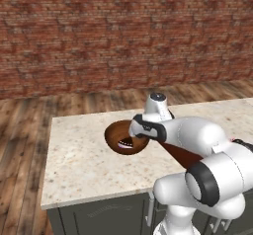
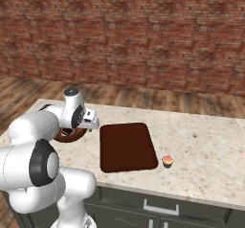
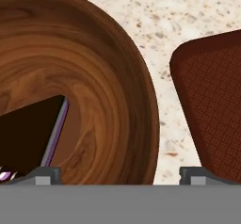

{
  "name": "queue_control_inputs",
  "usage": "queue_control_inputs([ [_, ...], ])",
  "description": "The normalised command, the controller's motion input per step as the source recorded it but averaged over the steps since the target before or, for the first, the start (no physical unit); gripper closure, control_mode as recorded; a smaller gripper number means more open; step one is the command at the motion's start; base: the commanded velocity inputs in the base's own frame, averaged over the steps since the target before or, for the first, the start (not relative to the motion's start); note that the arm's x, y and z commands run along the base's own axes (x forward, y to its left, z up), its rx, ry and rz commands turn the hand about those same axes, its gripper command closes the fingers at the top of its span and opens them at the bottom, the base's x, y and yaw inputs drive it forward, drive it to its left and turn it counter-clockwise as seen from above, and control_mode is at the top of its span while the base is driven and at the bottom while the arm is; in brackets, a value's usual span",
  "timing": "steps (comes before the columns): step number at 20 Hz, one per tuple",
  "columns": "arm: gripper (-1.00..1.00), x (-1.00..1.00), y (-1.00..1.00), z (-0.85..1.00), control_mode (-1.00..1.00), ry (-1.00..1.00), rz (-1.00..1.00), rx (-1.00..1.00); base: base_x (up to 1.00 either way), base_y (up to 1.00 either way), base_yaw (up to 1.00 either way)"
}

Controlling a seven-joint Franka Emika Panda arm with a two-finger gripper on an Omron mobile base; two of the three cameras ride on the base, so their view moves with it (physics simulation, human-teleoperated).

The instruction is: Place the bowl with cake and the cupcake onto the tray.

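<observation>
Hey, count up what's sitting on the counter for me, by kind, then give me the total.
Bowl: 1
Cake slice, inside the bowl: 1
Tray: 1
Cupcake: 1
Total: 4

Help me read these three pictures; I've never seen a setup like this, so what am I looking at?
A white robot arm stands at a kitchen counter. Two pictures come from cameras behind it, left and right; the third looks out from its hand. On the counter lie a wooden bowl with a slice of cake, a dark tray beside it, and a small cupcake past the tray. The gripper hangs over the bowl's rim, its fingers open, holding nothing.
</observation>
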Motion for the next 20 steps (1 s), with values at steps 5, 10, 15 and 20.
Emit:
queue_control_inputs([
  [5, -1.0, 0.06, 0.0, -0.21, -1.0, -0.02, 0.0, 0.0, 0.0, 0.0, 0.0],
  [10, 1.0, 0.02, 0.0, -0.14, -1.0, -0.03, 0.0, 0.0, 0.0, 0.0, 0.0],
  [15, 1.0, 0.0, 0.0, 0.0, -1.0, 0.0, 0.0, 0.0, 0.0, 0.0, 0.0],
  [20, 1.0, 0.0, 0.0, 0.11, -1.0, 0.0, -0.02, 0.01, 0.0, 0.0, 0.0],
])
